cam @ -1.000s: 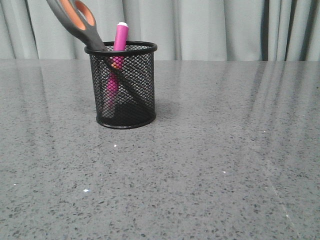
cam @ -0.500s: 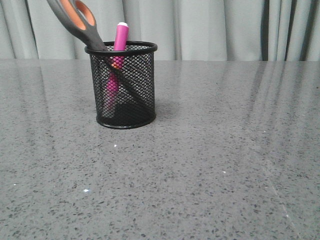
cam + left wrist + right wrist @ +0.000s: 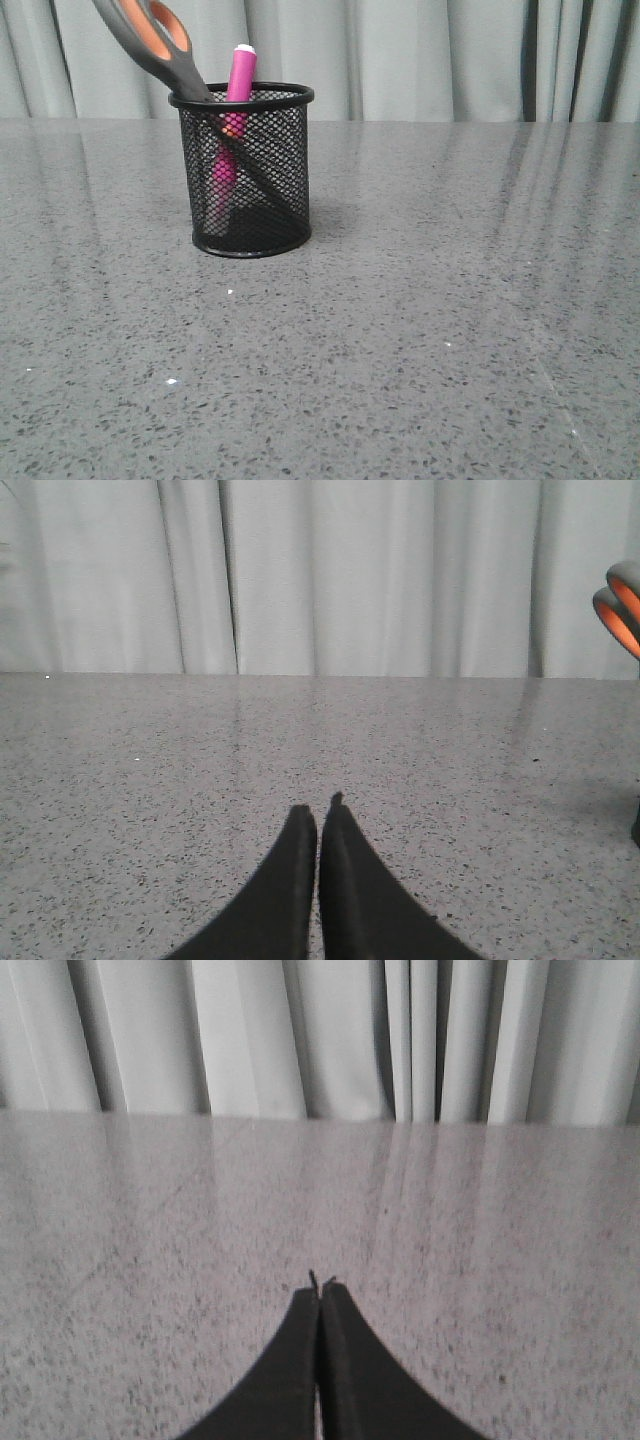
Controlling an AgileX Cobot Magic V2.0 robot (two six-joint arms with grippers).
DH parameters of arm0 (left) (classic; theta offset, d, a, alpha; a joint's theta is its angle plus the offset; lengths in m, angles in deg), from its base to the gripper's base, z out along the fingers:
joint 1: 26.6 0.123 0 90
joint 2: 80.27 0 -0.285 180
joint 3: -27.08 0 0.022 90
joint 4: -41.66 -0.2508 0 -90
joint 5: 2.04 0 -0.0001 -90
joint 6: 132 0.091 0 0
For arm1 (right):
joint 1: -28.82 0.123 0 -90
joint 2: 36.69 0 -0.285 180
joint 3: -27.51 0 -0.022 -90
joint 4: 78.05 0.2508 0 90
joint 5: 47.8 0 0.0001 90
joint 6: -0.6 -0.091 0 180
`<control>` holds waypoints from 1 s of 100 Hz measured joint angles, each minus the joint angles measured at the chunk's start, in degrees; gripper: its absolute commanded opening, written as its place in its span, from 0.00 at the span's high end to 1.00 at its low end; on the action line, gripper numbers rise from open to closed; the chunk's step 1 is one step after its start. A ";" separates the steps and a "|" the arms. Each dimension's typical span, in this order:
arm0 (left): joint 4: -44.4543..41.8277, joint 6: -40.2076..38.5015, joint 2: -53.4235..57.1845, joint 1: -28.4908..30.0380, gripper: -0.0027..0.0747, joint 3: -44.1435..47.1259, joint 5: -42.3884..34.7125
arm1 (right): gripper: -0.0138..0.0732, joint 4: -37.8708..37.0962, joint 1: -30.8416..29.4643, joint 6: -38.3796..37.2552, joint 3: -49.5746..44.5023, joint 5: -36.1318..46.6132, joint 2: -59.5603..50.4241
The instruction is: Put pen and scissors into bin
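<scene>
Leaning handles-up-left in the bin (image 3: 246, 175), scissors (image 3: 160, 45) beside near-upright pen (image 3: 238, 85); both jaws together.

You see the bin (image 3: 246, 175) upright on the table (image 3: 420, 330), the pen (image 3: 234, 115) standing inside it, the scissors (image 3: 170, 55) leaning blades-down inside it

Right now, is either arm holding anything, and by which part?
Nothing is held. Both the left gripper and right gripper have jaws closed on nothing above the table.
</scene>
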 measured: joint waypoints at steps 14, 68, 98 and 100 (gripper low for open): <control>0.00 0.00 0.00 0.00 0.99 0.00 0.11 | 0.92 0.00 0.00 0.37 0.00 -6.81 -4.12; 0.00 0.00 0.00 0.00 0.99 0.00 0.11 | 0.92 -1.95 0.00 0.58 0.00 -10.30 -4.38; 0.00 0.00 0.00 0.00 0.99 0.00 0.11 | 0.92 -2.04 0.00 0.58 0.00 -10.30 -4.38; 0.00 0.00 0.00 0.00 0.99 0.00 0.11 | 0.92 -2.04 0.00 0.58 0.00 -10.30 -4.38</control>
